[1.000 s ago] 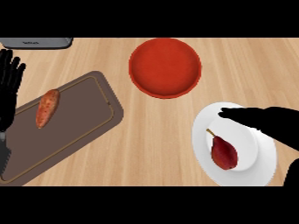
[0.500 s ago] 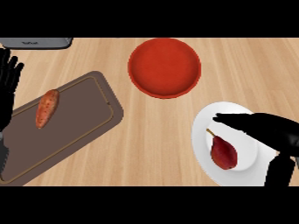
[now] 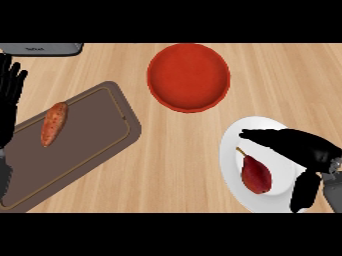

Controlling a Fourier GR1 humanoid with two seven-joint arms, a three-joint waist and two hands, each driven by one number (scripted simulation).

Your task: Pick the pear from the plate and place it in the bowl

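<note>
Our right hand (image 3: 296,147) hangs over the white plate (image 3: 240,132), which sits near the worktop's right edge, and the dark red pear (image 3: 256,173) lies on it, just to the left of and below our palm. The pear's long axis runs roughly toward and away from us, stem pointing toward the far edge. Fingers reach out above the stem and the thumb drops beside the pear, curled but gripping nothing yet. The red bowl (image 3: 188,76) waits near the far edge. Our left hand (image 3: 0,102) rests open at the left edge, well apart from the pear.
</note>
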